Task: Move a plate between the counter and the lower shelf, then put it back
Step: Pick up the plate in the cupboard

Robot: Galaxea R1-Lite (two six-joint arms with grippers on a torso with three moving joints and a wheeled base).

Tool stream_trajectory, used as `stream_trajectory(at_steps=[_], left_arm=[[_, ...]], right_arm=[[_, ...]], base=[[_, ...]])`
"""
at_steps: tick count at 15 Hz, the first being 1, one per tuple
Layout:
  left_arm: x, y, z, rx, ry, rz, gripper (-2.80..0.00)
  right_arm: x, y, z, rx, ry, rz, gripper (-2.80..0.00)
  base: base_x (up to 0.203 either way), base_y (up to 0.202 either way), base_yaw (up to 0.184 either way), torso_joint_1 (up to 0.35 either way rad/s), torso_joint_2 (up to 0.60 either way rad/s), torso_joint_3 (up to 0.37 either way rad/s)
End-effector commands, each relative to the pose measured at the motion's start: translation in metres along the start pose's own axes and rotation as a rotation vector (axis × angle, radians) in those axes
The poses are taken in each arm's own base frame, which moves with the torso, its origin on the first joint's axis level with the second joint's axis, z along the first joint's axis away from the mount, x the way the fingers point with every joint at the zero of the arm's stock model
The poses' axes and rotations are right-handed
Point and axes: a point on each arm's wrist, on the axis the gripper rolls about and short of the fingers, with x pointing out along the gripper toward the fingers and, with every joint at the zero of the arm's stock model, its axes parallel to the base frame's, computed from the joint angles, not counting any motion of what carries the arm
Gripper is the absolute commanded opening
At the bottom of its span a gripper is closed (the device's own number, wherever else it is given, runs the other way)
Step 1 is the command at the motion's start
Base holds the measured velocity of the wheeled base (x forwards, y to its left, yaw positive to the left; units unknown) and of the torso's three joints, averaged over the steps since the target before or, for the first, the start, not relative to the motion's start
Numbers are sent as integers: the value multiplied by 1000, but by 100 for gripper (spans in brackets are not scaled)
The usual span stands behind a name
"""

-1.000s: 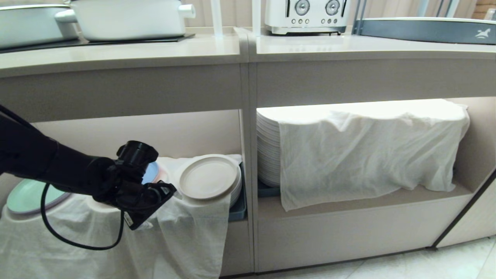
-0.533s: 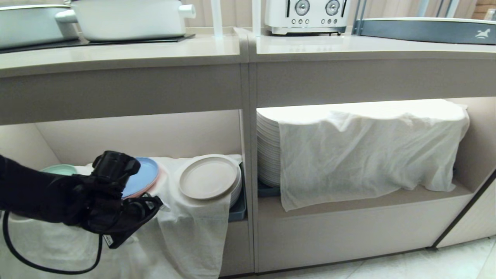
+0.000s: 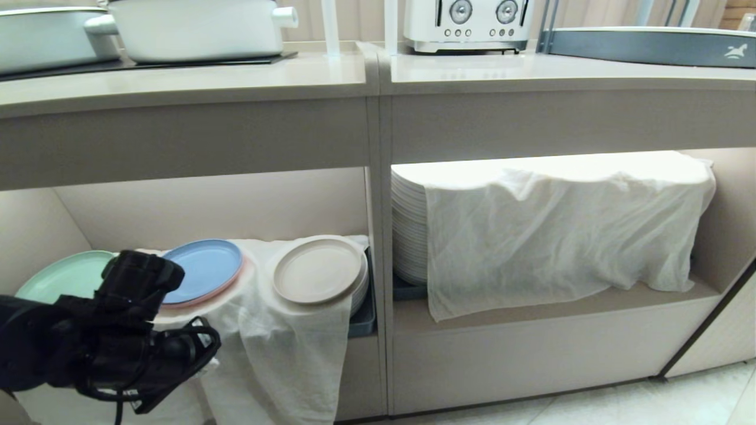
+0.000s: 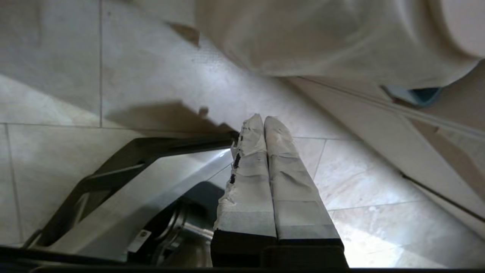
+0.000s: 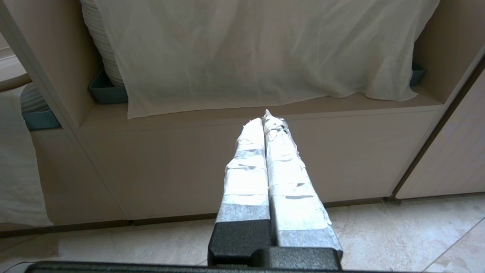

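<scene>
On lower shelf (image 3: 212, 200): round matte cream plate (image 3: 317, 271) atop draped white cloth (image 3: 283, 348).

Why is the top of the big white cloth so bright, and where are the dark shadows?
Head view: the top of the big white cloth glows almost pure white, lit from inside its bay. Left wrist view: a dark shadow lies on the floor tiles beyond the shut left gripper. Right wrist view: light is soft and even.

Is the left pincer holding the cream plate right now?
No, the left pincer is shut on nothing over the floor, and the cream plate lies on the draped stack.
</scene>
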Motion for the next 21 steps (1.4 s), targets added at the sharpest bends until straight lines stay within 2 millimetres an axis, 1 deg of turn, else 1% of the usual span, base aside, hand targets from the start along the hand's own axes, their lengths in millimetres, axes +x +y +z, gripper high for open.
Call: stream_trajectory(at_steps=[1,4,7,10,14,16,18,21], left_arm=[[-12,11,-7,-9,-14,-16,-280],[-22,21,-12,-2,-34,-29,-280],[-33,36,-20,137,-107,4,-280],[-60,48,-21,188,-230,-58,-280],[-87,61,-22,339,-381,-82,-280],[-103,68,-25,345,-468,-109,-280],[-116,76,-35,377,-543,-146,-280],[-125,93,-56,486,-625,-183,-280]], right_arm=[[0,0,0,0,0,0,-280],[0,0,0,0,0,0,-280],[0,0,0,0,0,0,-280],[0,0,0,0,0,0,-280],[0,0,0,0,0,0,-280],[0,0,0,0,0,0,-280],[0,0,0,0,0,0,-280],[0,0,0,0,0,0,-280]], base=[[0,0,0,0,0,0],[0,0,0,0,0,0],[0,0,0,0,0,0],[0,0,0,0,0,0],[0,0,0,0,0,0],[0,0,0,0,0,0],[0,0,0,0,0,0],[0,0,0,0,0,0]])
